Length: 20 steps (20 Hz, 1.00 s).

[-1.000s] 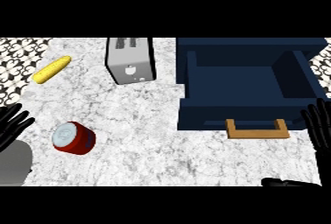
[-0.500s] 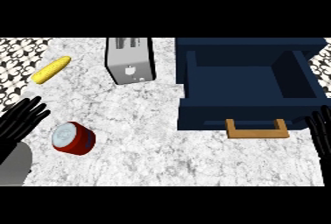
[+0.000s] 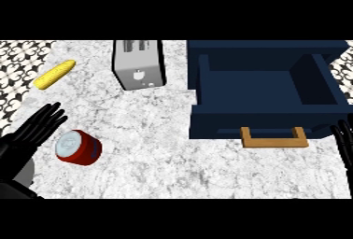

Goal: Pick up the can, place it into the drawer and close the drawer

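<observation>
1. The red can (image 3: pixel 79 147) stands upright on the marble surface (image 3: pixel 158 140), its silver end facing up.
2. The left robot hand (image 3: pixel 31 133), fingers straight and apart, sits just left of it, nearer by far.
3. The right robot hand (image 3: pixel 344 144) rests open beside the open drawer (image 3: pixel 265 93).

A wide stretch of bare white marbled table (image 3: pixel 158 154) lies between the upright red can with a silver lid (image 3: pixel 78 147) and the open dark blue drawer (image 3: pixel 265 88). The drawer's front wall and its wooden handle (image 3: pixel 273 138) face that stretch. The upright silver toaster (image 3: pixel 138 64) stands farther back, apart from both.
</observation>
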Each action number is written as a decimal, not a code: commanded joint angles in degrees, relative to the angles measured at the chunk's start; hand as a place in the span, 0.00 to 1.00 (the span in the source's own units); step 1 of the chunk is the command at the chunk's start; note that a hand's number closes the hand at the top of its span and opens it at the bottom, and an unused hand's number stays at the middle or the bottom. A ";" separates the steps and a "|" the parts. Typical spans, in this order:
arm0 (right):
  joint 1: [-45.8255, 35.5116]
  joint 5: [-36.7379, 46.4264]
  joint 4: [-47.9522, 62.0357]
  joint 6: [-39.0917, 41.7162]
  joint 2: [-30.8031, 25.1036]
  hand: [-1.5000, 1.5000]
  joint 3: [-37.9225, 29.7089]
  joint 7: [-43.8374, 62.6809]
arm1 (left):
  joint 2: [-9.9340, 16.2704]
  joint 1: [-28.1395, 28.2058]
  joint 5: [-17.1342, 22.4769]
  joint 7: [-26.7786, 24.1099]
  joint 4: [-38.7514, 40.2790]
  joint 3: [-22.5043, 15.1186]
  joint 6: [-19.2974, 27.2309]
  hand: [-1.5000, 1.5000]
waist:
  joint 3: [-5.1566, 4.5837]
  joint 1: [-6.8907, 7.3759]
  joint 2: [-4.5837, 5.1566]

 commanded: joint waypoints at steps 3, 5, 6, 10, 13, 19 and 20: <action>-3.31 0.77 2.42 -0.84 1.63 0.00 0.84 0.51 | -3.09 2.63 -7.26 -5.94 1.78 -0.89 0.50 0.00 | 0.01 0.26 0.00; 2.59 2.65 0.17 1.07 2.86 0.00 2.54 -3.41 | 1.61 -1.47 -8.74 -12.67 12.39 3.08 -3.07 0.00 | -0.01 -0.11 0.02; 0.22 1.74 0.90 0.86 2.15 0.00 1.11 -1.97 | 0.82 -2.79 -7.17 -8.85 10.71 2.43 -1.53 0.00 | 0.01 0.02 0.00; -0.87 -2.44 -4.00 1.49 -0.82 0.00 -2.78 4.64 | 2.03 -1.96 -12.39 -18.36 16.59 3.31 -2.55 0.00 | -0.02 -0.08 -0.01; -1.71 2.18 -0.12 0.62 1.98 0.00 0.73 0.82 | 1.93 -5.09 -15.94 -20.78 22.55 2.50 -0.56 0.00 | -0.01 -0.03 0.02; -2.55 -0.92 3.78 3.37 -0.14 0.00 -3.60 -1.78 | 4.00 -3.55 -19.86 -28.95 28.19 1.59 -1.70 0.00 | 0.01 0.07 0.00; 0.20 -1.19 -0.87 3.61 1.30 0.00 -2.00 -0.06 | 3.71 -7.42 -21.83 -30.42 32.65 1.14 1.05 0.00 | 0.00 -0.14 0.01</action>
